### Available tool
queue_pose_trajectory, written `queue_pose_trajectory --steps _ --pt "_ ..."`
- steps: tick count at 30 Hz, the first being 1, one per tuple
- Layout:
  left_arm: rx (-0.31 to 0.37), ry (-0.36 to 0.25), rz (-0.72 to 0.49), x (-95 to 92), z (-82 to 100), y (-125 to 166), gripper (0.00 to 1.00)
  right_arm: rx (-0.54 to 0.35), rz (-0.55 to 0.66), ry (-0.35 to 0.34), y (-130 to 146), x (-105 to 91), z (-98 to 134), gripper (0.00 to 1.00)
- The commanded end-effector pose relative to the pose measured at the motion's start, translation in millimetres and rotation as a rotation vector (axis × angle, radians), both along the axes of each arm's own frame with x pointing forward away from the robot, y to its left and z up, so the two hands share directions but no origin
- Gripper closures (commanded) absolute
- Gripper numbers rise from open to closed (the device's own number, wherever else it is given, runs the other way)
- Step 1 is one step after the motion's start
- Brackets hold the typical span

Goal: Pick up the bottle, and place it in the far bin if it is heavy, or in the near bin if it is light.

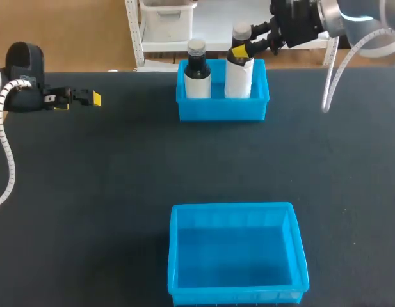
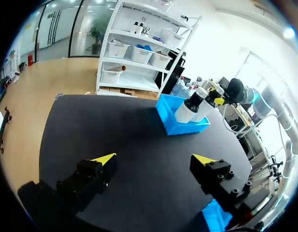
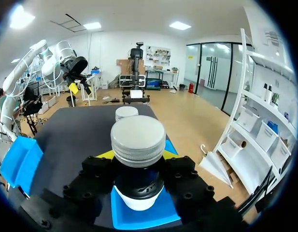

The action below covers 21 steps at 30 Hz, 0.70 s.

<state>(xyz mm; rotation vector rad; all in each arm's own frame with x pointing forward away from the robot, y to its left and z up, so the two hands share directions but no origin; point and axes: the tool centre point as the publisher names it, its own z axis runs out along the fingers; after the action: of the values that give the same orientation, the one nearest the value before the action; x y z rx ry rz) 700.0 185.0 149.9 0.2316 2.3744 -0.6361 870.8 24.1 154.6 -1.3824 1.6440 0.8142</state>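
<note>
Status at inspection: my right gripper (image 1: 242, 48) is at the far bin (image 1: 219, 110), its 2 fingers set against opposite sides of the dark neck of the bottle (image 1: 238, 80), just under the silver cap (image 3: 138, 140). I judge this a closed hold, with the yellow tips showing on either side of the neck in the right wrist view. The bottle stands upright inside the far bin, on its right side. Whether its base rests on the bin floor or hangs just above it cannot be told. A second bottle (image 1: 197, 73), with a dark neck and a white label, stands upright beside it in the same bin, the 2 close together. The near bin (image 1: 173, 256) holds no bottle that I can see. My left gripper (image 2: 153, 158) is over bare table (image 1: 120, 166) well apart from both bins, fingers spread wide with nothing between them. Assessment: the bottle is already at the far bin, the place for a heavy item. That sorting cannot be verified from sight alone. Outstanding, in my judgement: confirm the bottle is seated, open the right fingers, and lift clear without knocking either bottle.
</note>
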Motion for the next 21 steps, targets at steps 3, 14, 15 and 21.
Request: queue_pose_trajectory --steps 3,14,15,21 --pt "0.0 0.0 0.0 0.0 0.0 0.0 0.0 0.0 0.004 0.002 -1.6 -3.5 -2.9 1.0" --pt "0.0 0.0 0.0 0.0 0.0 0.0 0.0 0.007 0.007 -0.003 -3.0 -5.8 -7.0 1.0" --pt "0.0 0.0 0.0 0.0 0.0 0.0 0.0 0.007 0.008 -0.003 -3.2 -6.1 -7.5 1.0" --pt "0.0 0.0 0.0 0.0 0.0 0.0 0.0 0.009 0.012 -0.004 -4.3 -6.6 -10.3 1.0"
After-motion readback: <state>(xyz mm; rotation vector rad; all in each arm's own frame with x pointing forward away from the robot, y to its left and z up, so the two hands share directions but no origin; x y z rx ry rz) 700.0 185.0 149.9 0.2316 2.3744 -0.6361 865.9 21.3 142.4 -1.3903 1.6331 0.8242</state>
